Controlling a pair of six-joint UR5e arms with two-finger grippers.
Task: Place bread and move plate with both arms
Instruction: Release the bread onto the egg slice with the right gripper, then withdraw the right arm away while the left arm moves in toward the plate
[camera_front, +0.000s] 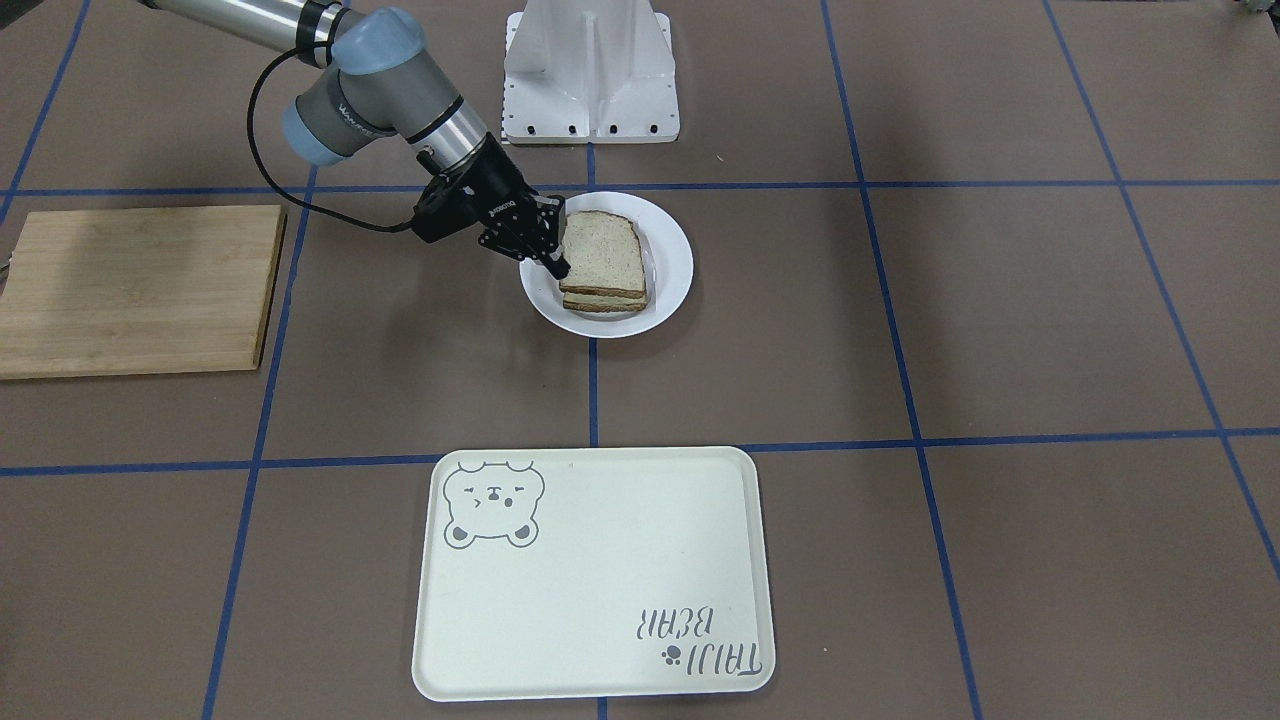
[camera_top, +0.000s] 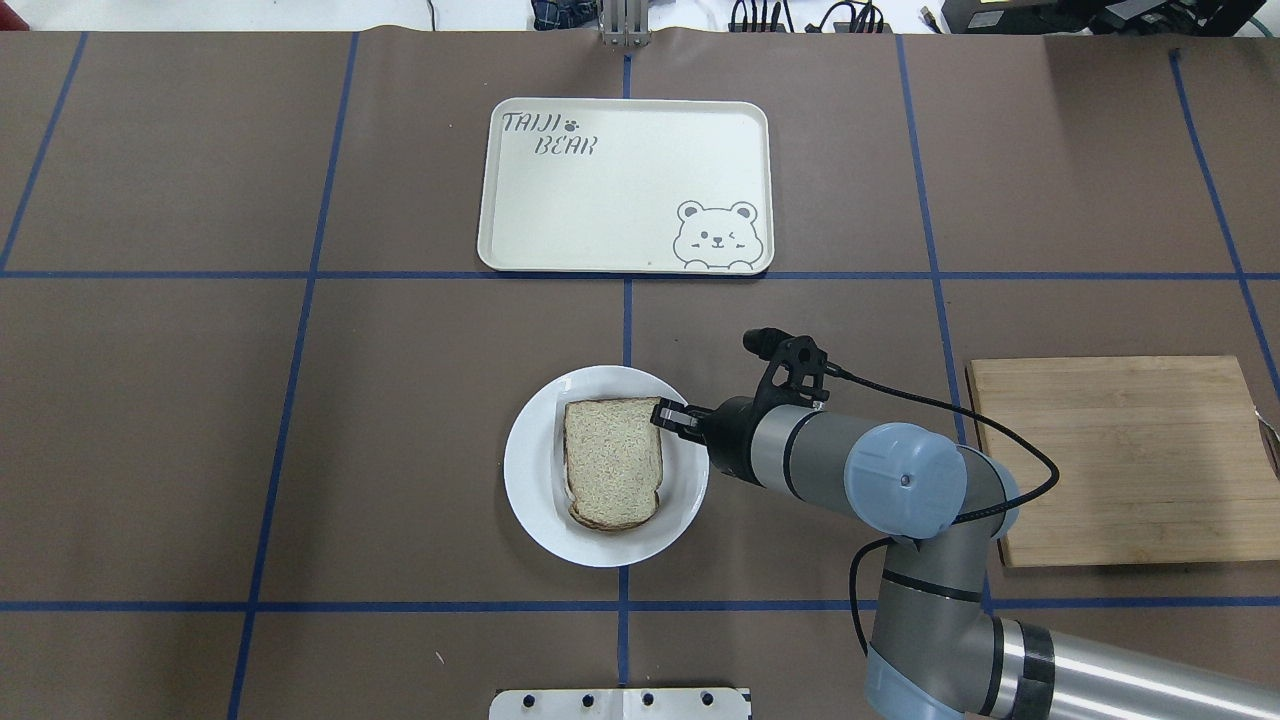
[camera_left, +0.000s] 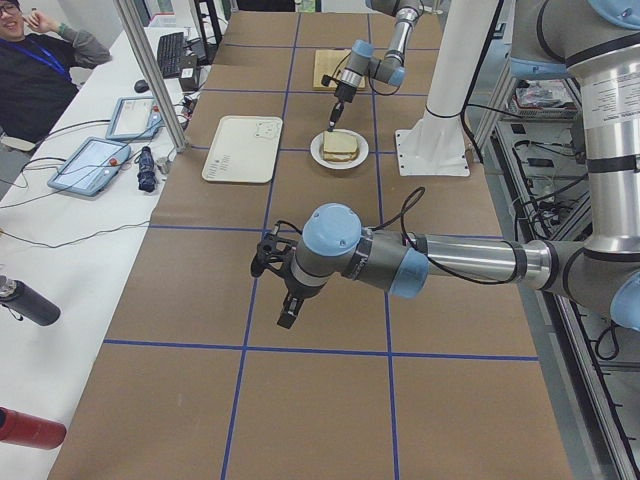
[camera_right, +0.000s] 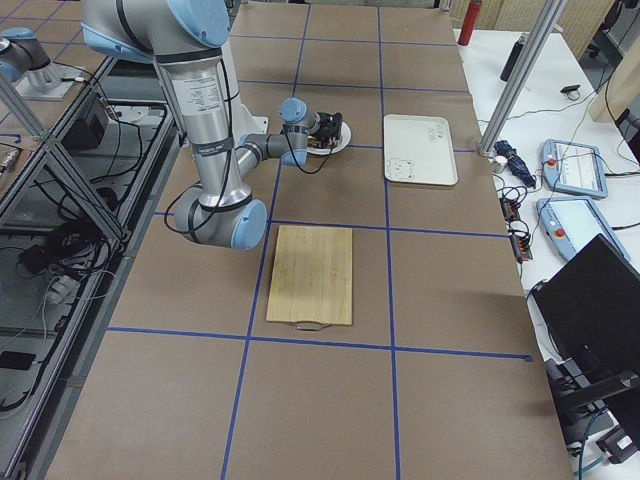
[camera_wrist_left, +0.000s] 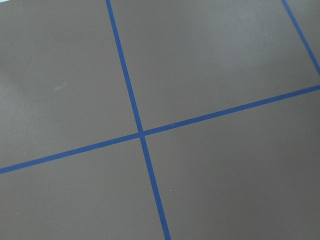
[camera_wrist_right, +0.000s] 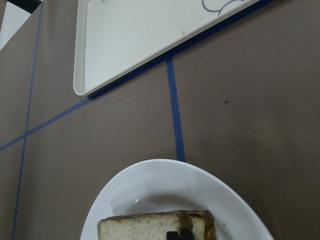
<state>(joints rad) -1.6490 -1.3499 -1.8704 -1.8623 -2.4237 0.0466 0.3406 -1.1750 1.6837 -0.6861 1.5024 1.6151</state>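
The bread (camera_front: 600, 255) lies flat on top of a second slice (camera_front: 600, 303) on the round white plate (camera_front: 670, 270) at mid-table. In the overhead view the bread (camera_top: 612, 470) covers the middle of the plate (camera_top: 530, 470). My right gripper (camera_top: 662, 413) leans in low from the side, its fingers nearly together at the bread's corner crust. The right wrist view shows its tips (camera_wrist_right: 180, 234) on the bread (camera_wrist_right: 145, 227). My left gripper (camera_left: 288, 318) hangs over bare table far from the plate, and I cannot tell if it is open.
The cream bear tray (camera_top: 620, 190) lies beyond the plate, across a blue tape line. A wooden cutting board (camera_top: 1120, 460) lies on the robot's right. The white base (camera_front: 590, 70) stands just behind the plate. An operator sits at the side desk (camera_left: 40, 70).
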